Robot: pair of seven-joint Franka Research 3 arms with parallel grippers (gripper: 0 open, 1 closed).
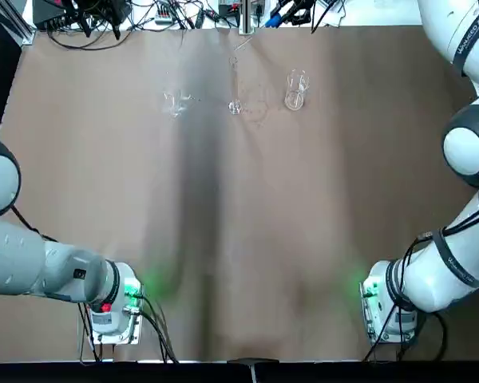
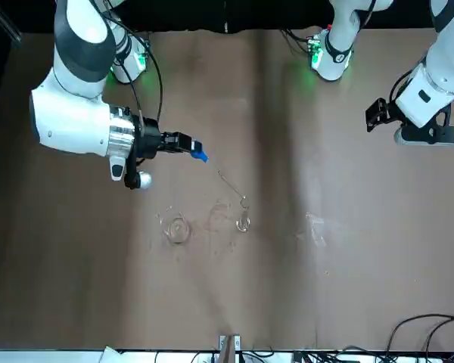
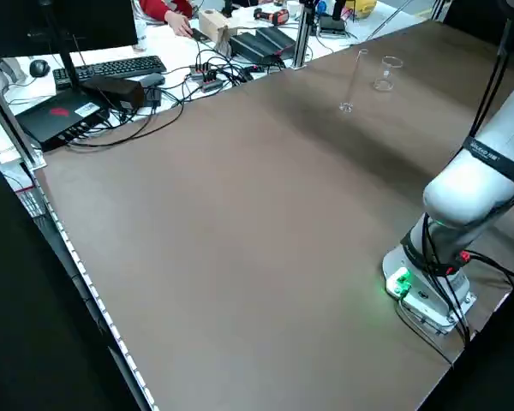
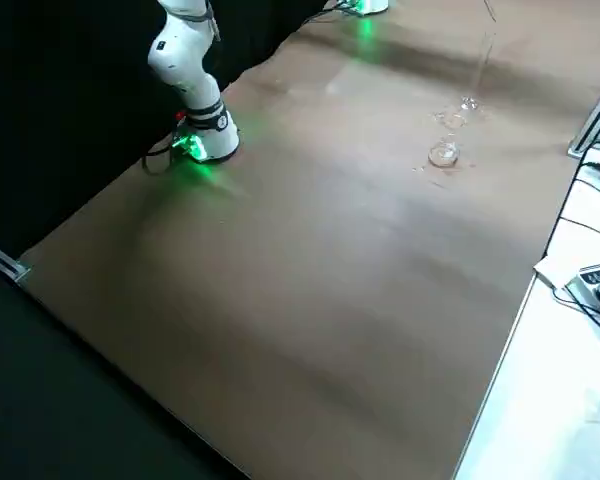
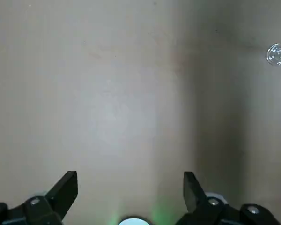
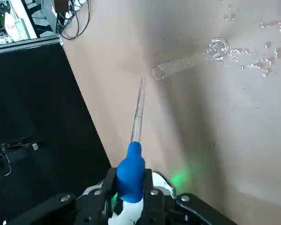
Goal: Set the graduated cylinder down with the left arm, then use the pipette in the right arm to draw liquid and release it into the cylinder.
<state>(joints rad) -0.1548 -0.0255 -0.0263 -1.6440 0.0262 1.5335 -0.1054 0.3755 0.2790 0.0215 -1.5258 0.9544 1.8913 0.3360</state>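
Blue-bulbed pipette (image 6: 138, 112), gripped in right hand (image 6: 130, 182); graduated cylinder (image 6: 185, 62) toward worktop's (image 1: 144, 199) far edge; left hand (image 5: 130, 183), open, near left edge. Risks toppling cylinder through sideways contact.

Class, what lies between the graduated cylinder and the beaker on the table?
Wet patches lie between the graduated cylinder and the beaker; the front view shows them.

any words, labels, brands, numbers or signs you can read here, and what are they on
None can be read with certainty.
Dark band on the right arm: pale lettering, too small to read.
Dark band on the left arm: lettering too small.
White sticker on the black box: print too small.
Graduated cylinder: no numbers make out.
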